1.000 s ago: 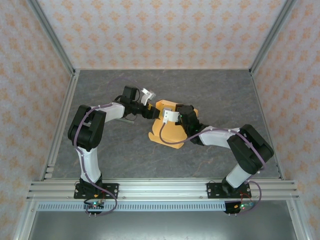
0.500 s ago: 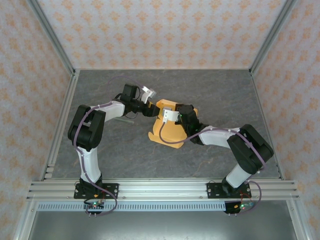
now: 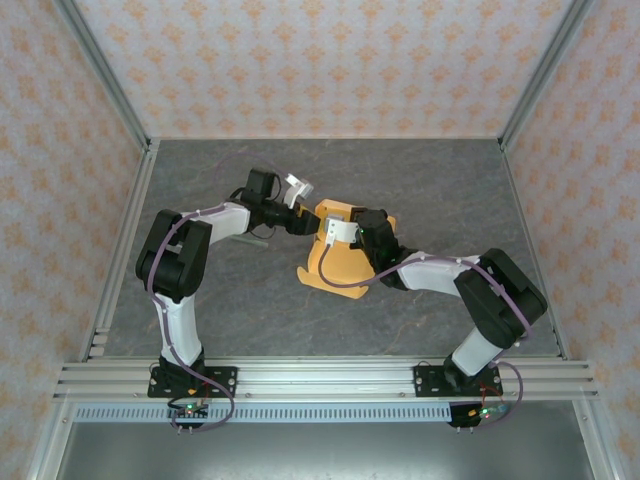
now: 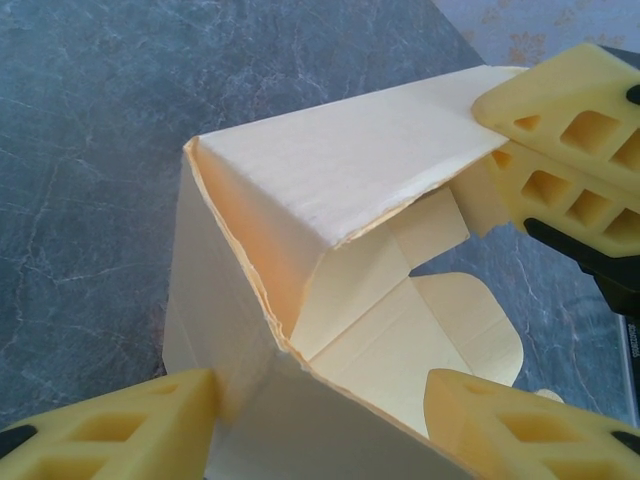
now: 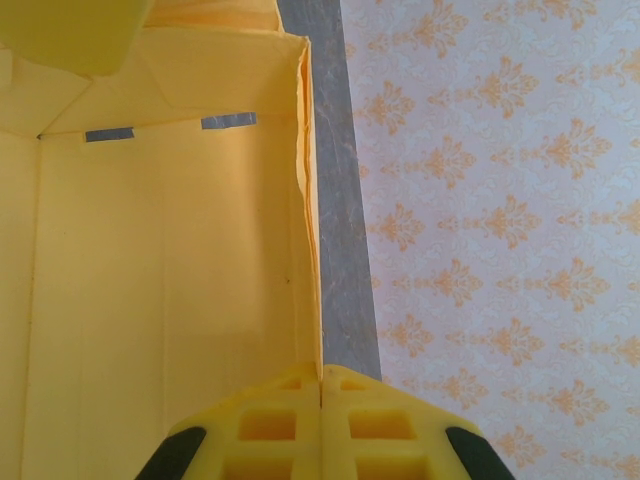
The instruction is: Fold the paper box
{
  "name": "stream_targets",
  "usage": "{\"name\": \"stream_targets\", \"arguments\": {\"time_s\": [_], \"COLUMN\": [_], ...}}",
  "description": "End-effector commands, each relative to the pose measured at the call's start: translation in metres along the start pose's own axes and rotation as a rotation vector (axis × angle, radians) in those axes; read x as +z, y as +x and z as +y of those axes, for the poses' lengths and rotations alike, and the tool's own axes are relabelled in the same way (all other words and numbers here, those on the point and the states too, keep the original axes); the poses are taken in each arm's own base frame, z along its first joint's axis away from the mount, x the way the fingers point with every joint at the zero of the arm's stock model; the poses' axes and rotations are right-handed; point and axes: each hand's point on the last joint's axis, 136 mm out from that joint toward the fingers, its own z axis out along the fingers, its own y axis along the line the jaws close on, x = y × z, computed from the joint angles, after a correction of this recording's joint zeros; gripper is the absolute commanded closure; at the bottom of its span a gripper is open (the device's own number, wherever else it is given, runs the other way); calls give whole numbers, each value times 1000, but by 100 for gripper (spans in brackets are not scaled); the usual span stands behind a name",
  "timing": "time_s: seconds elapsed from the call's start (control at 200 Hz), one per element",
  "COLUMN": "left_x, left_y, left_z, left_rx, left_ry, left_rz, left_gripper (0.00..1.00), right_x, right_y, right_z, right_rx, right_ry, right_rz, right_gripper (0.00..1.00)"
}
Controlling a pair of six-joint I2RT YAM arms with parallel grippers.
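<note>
The paper box (image 3: 340,262) is standing partly folded near the middle of the grey tabletop (image 3: 220,300), with its raised walls toward the far side and a rounded flap lying flat on the near side. The right hand (image 3: 330,222) is reaching in from the right and is gripping the box. In the right wrist view its two fingers (image 5: 270,425) are pressing together on the upper edge of an upright wall of the box (image 5: 160,300), with the patterned wall (image 5: 500,200) showing behind. The left hand (image 3: 308,214) is approaching from the left at the box's far corner. In the left wrist view the left hand (image 4: 320,430) is standing open, its fingers (image 4: 110,430) spread on either side of a lower corner of the box (image 4: 320,190). Whether they are touching the card cannot be told. The right hand's fingers (image 4: 565,130) are clamping the top panel at the upper right.
</note>
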Motion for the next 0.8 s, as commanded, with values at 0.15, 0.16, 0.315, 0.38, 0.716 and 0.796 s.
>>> {"name": "stream_targets", "arguments": {"time_s": [0.15,0.16,0.315,0.38,0.716,0.796], "left_x": [-3,-3,-6,-7,-33,-40], "left_y": [3,4,4,7,-2,-4], "left_z": [-22,-21,-19,-16,12,15], "left_rx": [37,36,39,34,2,-3], "left_ry": [64,63,51,37,-92,-119], "left_rz": [11,12,16,19,-54,-78], "left_gripper": [35,35,30,29,22,21], "right_x": [6,6,7,7,6,7], "right_y": [-3,-3,-3,-3,-6,-6], "right_z": [-13,-13,-12,-13,-15,-15], "right_rx": [24,24,22,22,21,16], "right_ry": [35,33,30,31,35,34], "right_rz": [7,8,9,8,-4,-6], "right_gripper": [100,100,100,100,100,100]}}
